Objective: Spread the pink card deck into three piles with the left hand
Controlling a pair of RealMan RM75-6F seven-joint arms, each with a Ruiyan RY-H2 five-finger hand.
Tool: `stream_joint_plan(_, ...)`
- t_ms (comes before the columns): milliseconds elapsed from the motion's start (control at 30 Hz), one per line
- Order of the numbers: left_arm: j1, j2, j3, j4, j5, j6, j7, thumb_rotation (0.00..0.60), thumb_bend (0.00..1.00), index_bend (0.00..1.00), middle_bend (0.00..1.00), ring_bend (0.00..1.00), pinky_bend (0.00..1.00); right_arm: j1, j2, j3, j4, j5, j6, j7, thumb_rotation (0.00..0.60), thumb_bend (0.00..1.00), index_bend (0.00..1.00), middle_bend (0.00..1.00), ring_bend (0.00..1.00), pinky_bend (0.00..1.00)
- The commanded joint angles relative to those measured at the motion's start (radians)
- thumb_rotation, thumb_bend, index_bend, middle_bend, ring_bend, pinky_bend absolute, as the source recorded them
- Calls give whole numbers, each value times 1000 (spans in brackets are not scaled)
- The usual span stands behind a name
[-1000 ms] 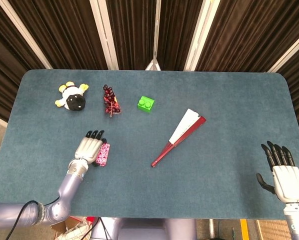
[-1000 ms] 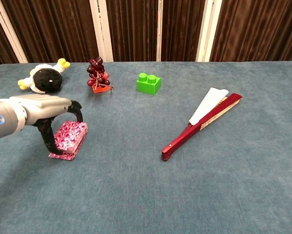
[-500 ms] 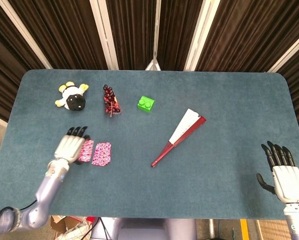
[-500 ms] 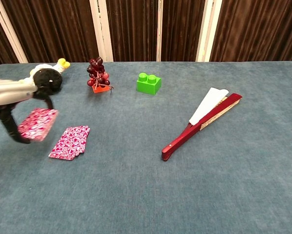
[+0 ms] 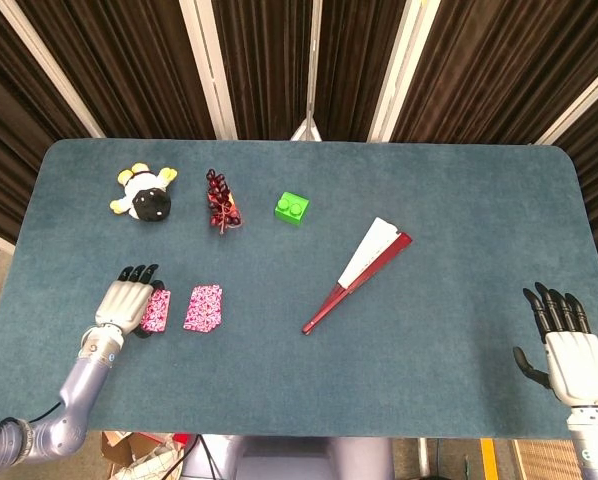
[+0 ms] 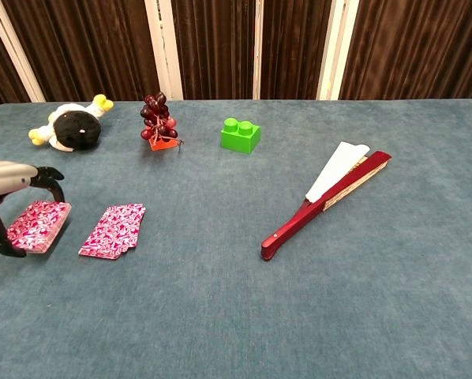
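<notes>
A small pile of pink patterned cards [image 5: 203,307] [image 6: 113,230] lies flat on the table, a little left of centre. To its left my left hand [image 5: 124,301] [image 6: 7,204] grips the rest of the pink card deck [image 5: 156,311] [image 6: 37,225] from above, with the stack low at the table surface; I cannot tell whether it touches the cloth. A narrow gap separates the held stack from the laid pile. My right hand [image 5: 569,345] hovers at the front right edge, fingers apart and empty, far from the cards.
On the blue table [image 5: 459,230] lie a half-folded red and white fan [image 5: 357,274] [image 6: 325,197], a green toy brick [image 5: 293,208] [image 6: 241,135], a bunch of dark red grapes [image 5: 220,202] [image 6: 159,121] and a black and white plush toy [image 5: 145,194] [image 6: 69,126] at the back left.
My left hand lifted most of the deck off a few cards left on the table, carried it leftward, and has now lowered it beside that first pile. The right hand stayed still.
</notes>
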Motion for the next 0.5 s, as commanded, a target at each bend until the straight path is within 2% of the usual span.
stream_joint_plan(33, -2, -17, 2, 22, -20, -10, 6, 600, 368, 451, 0, 0, 12, 0, 0, 0, 1, -1, 1, 1, 600, 366, 0, 0, 0, 51)
stream_joint_plan(500, -16, -42, 7, 21, -37, -2, 46, 600, 282, 346, 0, 0, 12, -1, 0, 0, 2, -5, 4, 3, 600, 366, 0, 0, 0, 51)
